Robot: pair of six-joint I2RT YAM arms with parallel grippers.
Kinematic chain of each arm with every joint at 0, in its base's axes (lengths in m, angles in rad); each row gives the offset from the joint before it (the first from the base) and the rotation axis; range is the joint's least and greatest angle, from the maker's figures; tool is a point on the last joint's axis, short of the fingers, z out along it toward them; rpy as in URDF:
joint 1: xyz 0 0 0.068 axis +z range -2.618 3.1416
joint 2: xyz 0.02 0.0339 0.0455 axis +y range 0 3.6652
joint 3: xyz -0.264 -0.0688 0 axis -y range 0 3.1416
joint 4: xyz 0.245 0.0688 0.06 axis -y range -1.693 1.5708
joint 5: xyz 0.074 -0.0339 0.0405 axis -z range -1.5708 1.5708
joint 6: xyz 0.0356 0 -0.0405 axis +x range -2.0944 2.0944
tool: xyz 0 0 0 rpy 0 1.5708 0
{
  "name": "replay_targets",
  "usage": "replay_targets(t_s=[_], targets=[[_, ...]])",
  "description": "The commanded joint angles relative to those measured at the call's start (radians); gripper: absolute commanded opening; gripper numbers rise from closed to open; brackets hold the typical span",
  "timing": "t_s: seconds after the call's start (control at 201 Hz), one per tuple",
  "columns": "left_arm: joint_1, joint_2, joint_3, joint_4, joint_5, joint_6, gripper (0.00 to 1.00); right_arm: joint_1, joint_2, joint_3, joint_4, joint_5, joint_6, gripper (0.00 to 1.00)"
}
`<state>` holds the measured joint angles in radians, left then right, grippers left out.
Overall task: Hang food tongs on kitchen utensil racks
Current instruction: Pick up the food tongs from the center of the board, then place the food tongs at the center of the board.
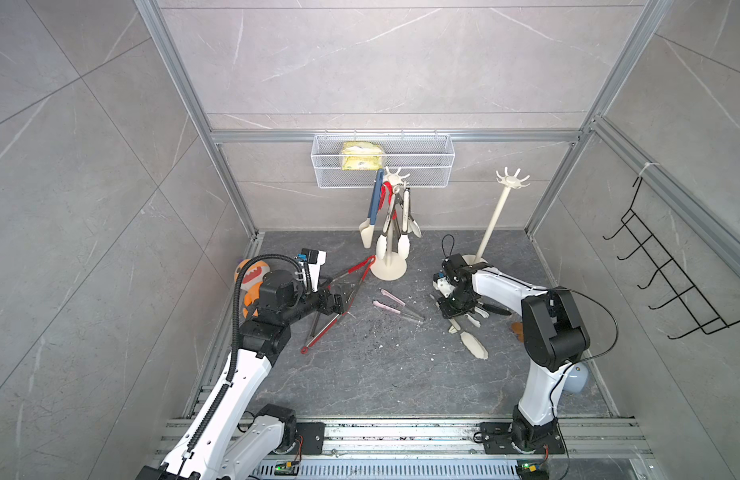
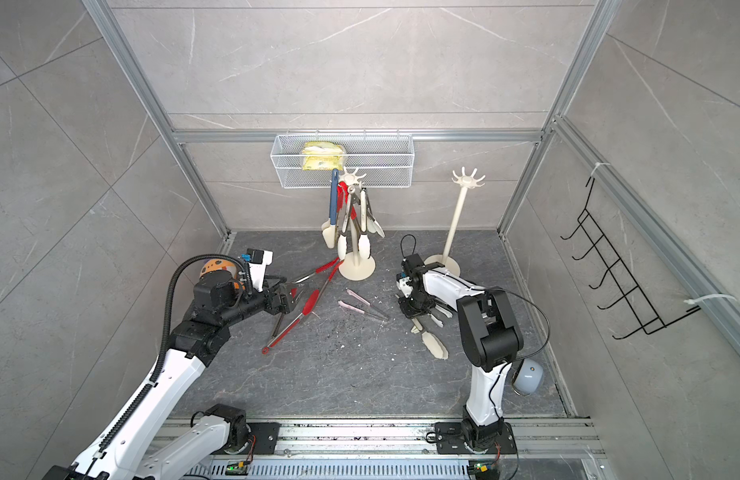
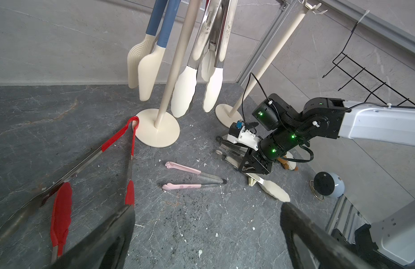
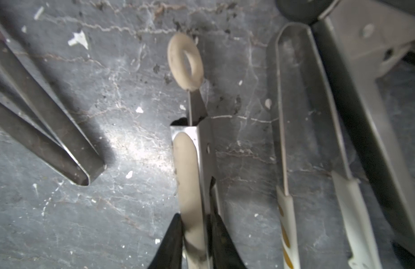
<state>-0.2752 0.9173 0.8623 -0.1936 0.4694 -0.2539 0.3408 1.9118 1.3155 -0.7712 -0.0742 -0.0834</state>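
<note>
Two cream kitchen utensil racks stand at the back. The left rack (image 1: 388, 268) (image 2: 357, 268) carries several hanging tongs, and the right rack (image 1: 493, 216) (image 2: 453, 220) is bare. My right gripper (image 1: 453, 309) (image 4: 195, 216) is low over the floor, closing on the handle of cream-tipped steel tongs (image 4: 190, 177) (image 1: 474, 345), whose hanging ring (image 4: 185, 60) points away from the jaws. My left gripper (image 1: 339, 301) (image 3: 207, 209) stands open above the floor, holding nothing, beside red tongs (image 1: 358, 266) (image 3: 118, 135). Pink-tipped tongs (image 1: 395, 305) (image 3: 182, 168) lie between the arms.
More loose tongs (image 4: 285, 139) lie beside the cream-tipped pair. A white mesh basket (image 1: 422, 166) hangs on the back wall and a black wire hook rack (image 1: 667, 274) on the right wall. An orange toy (image 1: 245, 282) and a grey-blue round object (image 1: 576, 376) sit at the floor's edges.
</note>
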Motion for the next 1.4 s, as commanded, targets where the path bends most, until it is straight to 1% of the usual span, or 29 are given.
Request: replay_targets(t_s=[0.0, 0.04, 0.259, 0.478, 0.607, 0.692, 0.762, 0.921, 1.08, 1.155, 1.25, 1.339, 1.394], targets=[[-0.003, -0.023, 0.005, 0.005, -0.009, 0.004, 1.0, -0.002, 0.035, 0.026, 0.003, 0.023, 0.005, 0.19], [-0.002, -0.023, 0.005, 0.005, -0.008, 0.004, 1.0, 0.0, 0.032, 0.031, 0.0, 0.018, 0.003, 0.16], [-0.002, -0.024, 0.006, 0.006, -0.005, 0.005, 1.0, 0.001, -0.004, 0.046, -0.005, -0.056, 0.005, 0.13], [-0.002, -0.023, 0.005, 0.006, 0.0, 0.006, 1.0, 0.002, -0.072, 0.033, 0.013, -0.269, 0.032, 0.12], [-0.002, -0.021, 0.003, 0.011, 0.007, 0.002, 1.0, 0.006, -0.096, 0.014, 0.06, -0.427, 0.091, 0.12], [-0.002, -0.022, 0.001, 0.014, 0.01, -0.004, 1.0, 0.02, -0.097, -0.004, 0.107, -0.51, 0.137, 0.12], [-0.002, -0.026, -0.001, 0.016, 0.012, -0.007, 1.0, 0.048, -0.09, -0.016, 0.141, -0.549, 0.169, 0.12], [-0.002, -0.038, -0.01, 0.016, 0.012, -0.013, 1.0, 0.154, -0.049, -0.021, 0.203, -0.577, 0.24, 0.12], [-0.002, -0.057, -0.018, 0.005, 0.01, -0.016, 1.0, 0.251, 0.001, -0.013, 0.25, -0.567, 0.297, 0.12], [-0.002, -0.071, -0.022, -0.004, 0.006, -0.018, 1.0, 0.28, 0.027, -0.007, 0.251, -0.559, 0.315, 0.12], [-0.002, -0.089, -0.028, -0.019, -0.002, -0.018, 1.0, 0.314, 0.058, 0.006, 0.221, -0.533, 0.305, 0.12], [-0.003, -0.105, -0.035, -0.027, -0.009, -0.018, 1.0, 0.323, 0.077, 0.0, 0.212, -0.511, 0.313, 0.12], [-0.003, -0.11, -0.036, -0.031, -0.012, -0.018, 1.0, 0.325, 0.084, -0.001, 0.208, -0.498, 0.312, 0.14]])
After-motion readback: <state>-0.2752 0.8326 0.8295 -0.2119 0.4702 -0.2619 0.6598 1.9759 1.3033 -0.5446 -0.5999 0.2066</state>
